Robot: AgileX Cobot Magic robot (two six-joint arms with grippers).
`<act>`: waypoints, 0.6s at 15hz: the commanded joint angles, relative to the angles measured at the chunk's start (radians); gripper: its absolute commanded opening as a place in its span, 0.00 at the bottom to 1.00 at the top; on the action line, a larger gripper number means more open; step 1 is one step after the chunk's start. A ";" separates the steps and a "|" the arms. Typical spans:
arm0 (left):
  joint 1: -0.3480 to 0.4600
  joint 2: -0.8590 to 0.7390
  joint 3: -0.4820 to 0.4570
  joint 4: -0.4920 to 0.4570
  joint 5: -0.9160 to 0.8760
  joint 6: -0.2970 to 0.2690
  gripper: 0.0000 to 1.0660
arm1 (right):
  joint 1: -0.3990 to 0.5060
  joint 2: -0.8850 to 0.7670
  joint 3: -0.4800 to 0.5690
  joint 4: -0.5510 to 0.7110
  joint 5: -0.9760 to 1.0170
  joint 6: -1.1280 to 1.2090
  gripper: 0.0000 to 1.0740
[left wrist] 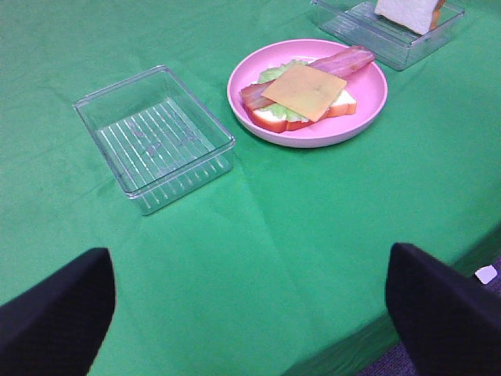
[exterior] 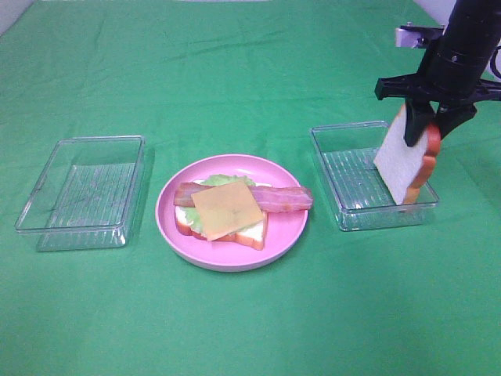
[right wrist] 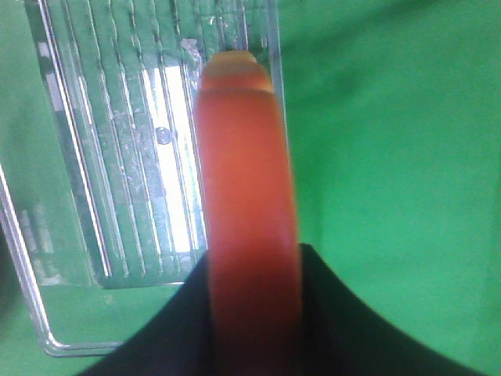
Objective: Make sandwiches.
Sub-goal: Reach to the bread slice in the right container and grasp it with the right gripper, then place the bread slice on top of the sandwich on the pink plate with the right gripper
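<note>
The sandwich [exterior: 231, 210] lies on the round pink plate [exterior: 172, 223] at the middle of the green-covered desk [exterior: 250, 329], and it looks most of the way built: a bottom bread slice [exterior: 252, 232] with orange-brown crust, pale green lettuce [exterior: 219, 181] peeking out at the far edge, a reddish-brown bacon strip [exterior: 288, 199] running across and overhanging to the right, and a thin yellow cheese slice [exterior: 227, 207] set skewed on top. What is left, by my judgement, is the lid. That top bread slice [exterior: 401, 164] hangs on edge over the right clear tray [exterior: 352, 219], white face showing, crust upward, pinched between the jaws of the right end effector [exterior: 421, 125]. The left clear tray [exterior: 47, 215] holds nothing. The left end effector [left wrist: 250, 309] stands wide open over the near desk, gripping nothing.
</note>
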 commanded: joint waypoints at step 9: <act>-0.001 -0.021 0.001 -0.004 -0.011 -0.007 0.83 | 0.001 -0.180 -0.003 0.216 0.016 -0.053 0.00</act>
